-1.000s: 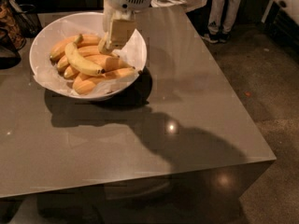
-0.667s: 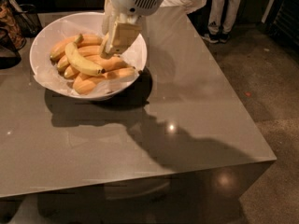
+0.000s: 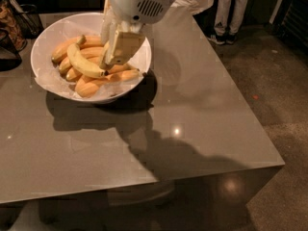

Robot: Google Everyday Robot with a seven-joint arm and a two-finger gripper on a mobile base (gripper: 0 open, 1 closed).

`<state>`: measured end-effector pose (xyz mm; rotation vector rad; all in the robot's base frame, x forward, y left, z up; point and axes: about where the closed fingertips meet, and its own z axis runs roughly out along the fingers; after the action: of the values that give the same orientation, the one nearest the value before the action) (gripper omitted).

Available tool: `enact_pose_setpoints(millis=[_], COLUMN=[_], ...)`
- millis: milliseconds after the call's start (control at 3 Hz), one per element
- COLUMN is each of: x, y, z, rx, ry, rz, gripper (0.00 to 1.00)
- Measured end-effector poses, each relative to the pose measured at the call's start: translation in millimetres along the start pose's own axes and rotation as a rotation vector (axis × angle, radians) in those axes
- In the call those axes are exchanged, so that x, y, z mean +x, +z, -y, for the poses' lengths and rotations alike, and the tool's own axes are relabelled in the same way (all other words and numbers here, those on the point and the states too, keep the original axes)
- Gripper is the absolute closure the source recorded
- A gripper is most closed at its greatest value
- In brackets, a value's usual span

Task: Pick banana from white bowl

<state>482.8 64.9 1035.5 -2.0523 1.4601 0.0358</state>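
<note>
The gripper (image 3: 108,63) is about as high as it was a second ago, but has moved sideways. Its tip still hangs above the heap of fruit in the white bowl (image 3: 40,57), in the upper left of the frame, and the tip is at the right end of the banana (image 3: 83,64). I cannot tell whether the jaws are apart or together, because they look like one pale block from this side.

The banana, long and curved, lies on top of the other, smaller bananas (image 3: 91,84) in the middle of the bowl, and it has not moved between the pictures. The bowl has also stayed in its place on the grey worktop (image 3: 192,109).

I judge that the gripper is moving above the bowl. The banana is not lifted yet.
</note>
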Motion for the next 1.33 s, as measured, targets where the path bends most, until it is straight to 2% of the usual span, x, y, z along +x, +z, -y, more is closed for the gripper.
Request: enact_pose_setpoints(millis=[333,1333], x=[-36.3,-50.4], y=[-26.0,-44.7], z=[-49.1,-62.1], rx=[0.002,0.023], ry=[0.012,0.005], rz=[0.034,0.050], gripper=[1.00,1.00])
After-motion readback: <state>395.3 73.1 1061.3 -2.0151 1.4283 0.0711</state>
